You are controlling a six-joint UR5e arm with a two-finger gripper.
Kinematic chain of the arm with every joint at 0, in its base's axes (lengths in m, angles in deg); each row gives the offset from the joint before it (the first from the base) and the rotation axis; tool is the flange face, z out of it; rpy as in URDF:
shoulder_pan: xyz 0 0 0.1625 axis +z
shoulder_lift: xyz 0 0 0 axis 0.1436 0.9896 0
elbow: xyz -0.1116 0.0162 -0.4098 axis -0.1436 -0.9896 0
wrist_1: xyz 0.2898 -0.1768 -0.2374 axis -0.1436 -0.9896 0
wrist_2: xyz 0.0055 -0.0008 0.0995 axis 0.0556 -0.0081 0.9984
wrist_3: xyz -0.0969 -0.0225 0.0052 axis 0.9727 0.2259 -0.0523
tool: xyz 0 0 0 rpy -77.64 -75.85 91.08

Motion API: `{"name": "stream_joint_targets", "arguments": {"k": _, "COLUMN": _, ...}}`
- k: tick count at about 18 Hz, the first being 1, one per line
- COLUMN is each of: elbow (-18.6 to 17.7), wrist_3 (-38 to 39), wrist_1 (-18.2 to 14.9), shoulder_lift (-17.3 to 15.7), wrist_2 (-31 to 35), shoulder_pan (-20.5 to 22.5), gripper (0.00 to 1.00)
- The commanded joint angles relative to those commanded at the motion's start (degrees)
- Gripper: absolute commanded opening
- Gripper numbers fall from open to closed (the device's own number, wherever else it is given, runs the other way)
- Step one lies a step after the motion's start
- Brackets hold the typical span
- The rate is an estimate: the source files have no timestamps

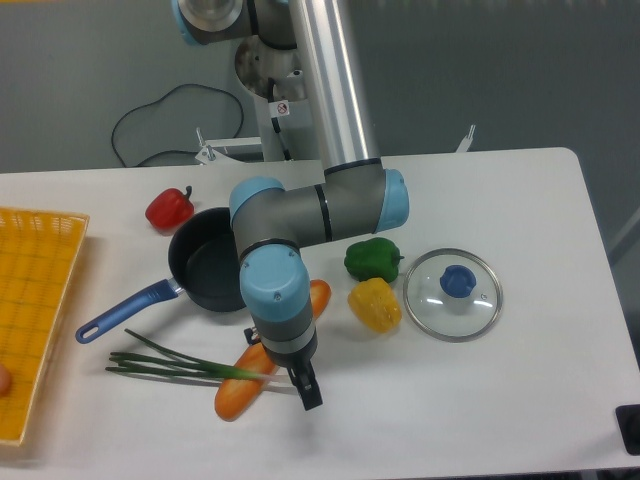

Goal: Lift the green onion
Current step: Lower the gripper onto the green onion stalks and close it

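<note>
**None of the lifting done: the onion lies on the table, gripper just beside its pale end**

The green onion (195, 366) lies flat on the table (480, 400) in the lower left of the frame, its dark leaves splayed toward the left and its pale end running right across the baguette (262, 366). Nothing has been grasped. The gripper (309, 392) hangs at lower centre, pointing down, just to the right of the onion's whitish tip and close to the tabletop. Its fingers show as two dark shapes, standing apart; they do not appear to hold anything. Judging from this, the approach is nearly complete, while the closing on the stalk and the lift remain. The stalk's crossing over the baguette may make a clean pinch harder there.
</note>
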Motion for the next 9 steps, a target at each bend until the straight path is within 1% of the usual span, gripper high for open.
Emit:
{"name": "stream_joint_targets", "arguments": {"k": 3, "elbow": 0.00, "wrist_3": 0.26, "wrist_1": 0.00, "shoulder_lift": 0.35, "wrist_2": 0.00, "shoulder_pan": -0.26, "gripper": 0.99}}
{"name": "stream_joint_targets", "arguments": {"k": 5, "elbow": 0.09, "wrist_3": 0.44, "wrist_1": 0.00, "shoulder_lift": 0.62, "wrist_2": 0.09, "shoulder_pan": -0.35, "gripper": 0.96}}
{"name": "stream_joint_targets", "arguments": {"k": 9, "elbow": 0.18, "wrist_3": 1.05, "wrist_1": 0.00, "shoulder_lift": 1.23, "wrist_2": 0.09, "shoulder_pan": -0.88, "gripper": 0.96}}
